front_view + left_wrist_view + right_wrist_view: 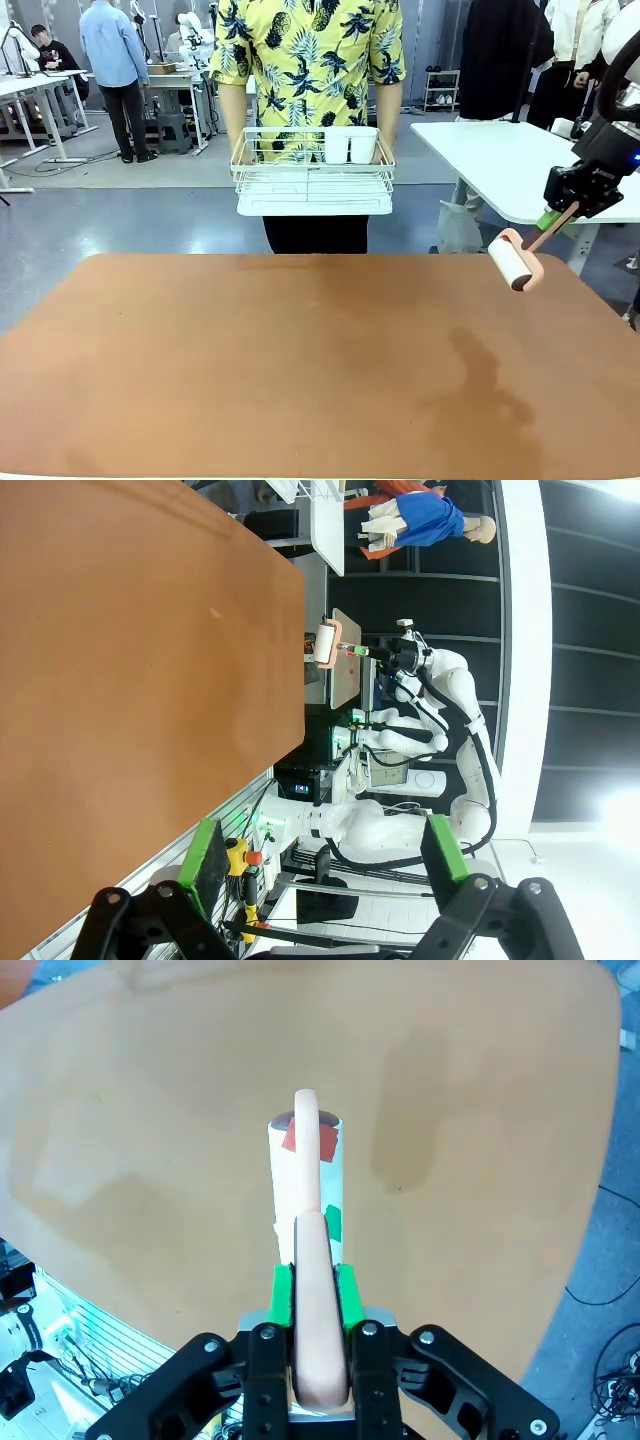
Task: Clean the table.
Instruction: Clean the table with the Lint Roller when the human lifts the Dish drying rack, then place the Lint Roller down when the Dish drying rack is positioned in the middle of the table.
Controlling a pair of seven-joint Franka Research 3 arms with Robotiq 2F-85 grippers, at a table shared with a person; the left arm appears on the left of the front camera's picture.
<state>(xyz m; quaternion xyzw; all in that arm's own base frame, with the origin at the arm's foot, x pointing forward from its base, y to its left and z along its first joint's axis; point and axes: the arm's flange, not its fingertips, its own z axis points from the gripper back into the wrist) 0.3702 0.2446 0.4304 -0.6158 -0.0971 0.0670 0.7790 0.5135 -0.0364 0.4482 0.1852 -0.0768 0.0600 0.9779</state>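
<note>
Reddish-brown table; right pincer tight around lint roller.

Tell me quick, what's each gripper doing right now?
Left gripper: open, empty.
Right gripper: shut on the lint roller, by its handle.

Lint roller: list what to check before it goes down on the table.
1. Grip: ok. The right gripper is shut on the lint roller, on its handle.
2. Roller height: ok. It hangs in the air over the table's far right edge, not touching.
3. Rack off the table: ok. The person holds the white wire rack up beyond the far edge.
4. Left gripper: ok. Open, holding nothing, off to the table's side.
5. Dark patch on the top: cannot tell whether stain or shadow.
</note>
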